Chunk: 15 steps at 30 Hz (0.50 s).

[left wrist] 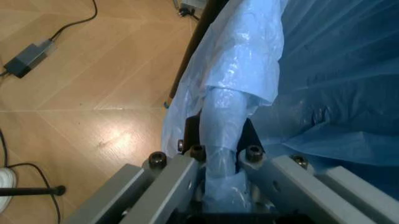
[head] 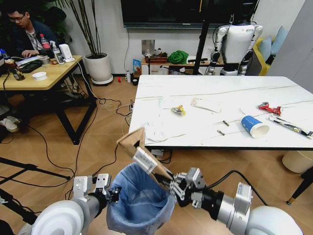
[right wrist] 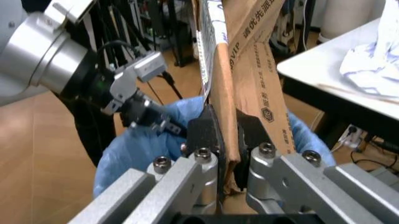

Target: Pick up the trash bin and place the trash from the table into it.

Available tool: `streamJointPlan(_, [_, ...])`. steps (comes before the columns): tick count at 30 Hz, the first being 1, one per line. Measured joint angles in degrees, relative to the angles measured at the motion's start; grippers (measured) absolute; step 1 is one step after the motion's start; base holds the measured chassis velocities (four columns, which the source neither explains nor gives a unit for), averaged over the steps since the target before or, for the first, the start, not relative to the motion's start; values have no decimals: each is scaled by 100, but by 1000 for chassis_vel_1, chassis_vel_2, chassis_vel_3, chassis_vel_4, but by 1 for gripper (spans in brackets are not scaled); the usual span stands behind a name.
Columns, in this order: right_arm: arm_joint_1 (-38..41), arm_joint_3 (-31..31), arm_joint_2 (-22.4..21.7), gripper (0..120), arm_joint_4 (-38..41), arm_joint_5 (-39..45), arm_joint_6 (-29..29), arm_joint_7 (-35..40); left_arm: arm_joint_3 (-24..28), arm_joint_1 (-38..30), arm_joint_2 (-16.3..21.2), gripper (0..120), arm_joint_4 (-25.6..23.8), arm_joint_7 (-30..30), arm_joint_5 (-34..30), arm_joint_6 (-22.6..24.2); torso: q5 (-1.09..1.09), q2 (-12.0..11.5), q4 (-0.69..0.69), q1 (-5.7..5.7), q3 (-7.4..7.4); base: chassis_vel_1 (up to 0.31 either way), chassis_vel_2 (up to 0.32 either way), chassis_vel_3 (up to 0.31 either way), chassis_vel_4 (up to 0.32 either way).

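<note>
The trash bin (head: 139, 203), lined with a crinkled light-blue bag, hangs low in front of me, off the table's near edge. My left gripper (head: 115, 194) is shut on its rim (left wrist: 225, 135). My right gripper (head: 168, 185) is shut on a torn brown cardboard box (head: 139, 154), held tilted above the bin's mouth; the wrist view shows the cardboard (right wrist: 246, 79) clamped between the pads (right wrist: 206, 133). On the white marble table (head: 220, 93) lie a blue-and-white paper cup (head: 254, 126), a red wrapper (head: 269, 108), a long black-white packet (head: 289, 125), tissues (head: 155, 131) and a mask (head: 205, 104).
A yellow wooden desk (head: 36, 78) with a seated person stands at the left. Cables (head: 105, 105) trail over the wood floor. A cream round bin (head: 297, 160) sits under the table's right end. Another white robot (head: 237, 44) stands behind the table.
</note>
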Motion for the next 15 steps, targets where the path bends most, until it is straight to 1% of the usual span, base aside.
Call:
streamJointPlan(4, [-48, 35, 6, 2, -2, -36, -104, -32, -5, 9, -1, 0, -3, -3, 2, 0, 0, 0, 0, 0, 0, 0, 0, 0, 0])
streamJointPlan(7, [-34, 74, -15, 18, -3, -5, -142, -57, -6, 9, -1, 0, -9, -4, 4, 0, 0, 0, 1, 0, 0, 0, 0, 0, 0])
streamJointPlan(8, [-36, 81, -16, 21, -4, 13, -144, -63, -7, 8, 0, 0, -11, -4, 4, 0, 0, 0, 0, 0, 0, 0, 0, 0, 0])
streamJointPlan(9, [-36, 81, -16, 21, -4, 13, -144, -63, -7, 8, 0, 0, -11, -4, 4, 0, 0, 0, 0, 0, 0, 0, 0, 0, 0])
streamJointPlan(10, [-41, 85, -17, 24, -4, 28, -148, -66, -11, 6, 2, 0, -11, -4, 3, 0, 0, 0, 0, 0, 0, 0, 0, 0, 0])
streamJointPlan(11, [-52, 91, -18, 30, -5, 54, -154, -67, -19, 4, 3, 0, -11, -4, 3, 0, 0, 0, 0, 0, 0, 0, 0, 0, 0])
streamJointPlan(12, [-53, 98, -20, 34, -5, 66, -157, -68, -24, 3, 4, 0, -13, -4, 2, 0, 0, 0, 0, 0, 0, 0, 0, 0, 0])
streamJointPlan(13, [-53, 98, -20, 34, -5, 66, -157, -68, -24, 3, 4, 0, -13, -4, 2, 0, 0, 0, 0, 0, 0, 0, 0, 0, 0])
streamJointPlan(15, [-50, 117, -29, 43, -5, 93, -159, -68, -30, 2, 4, 0, -21, -4, 1, 0, 0, 0, 0, 0, 0, 0, 0, 0, 0])
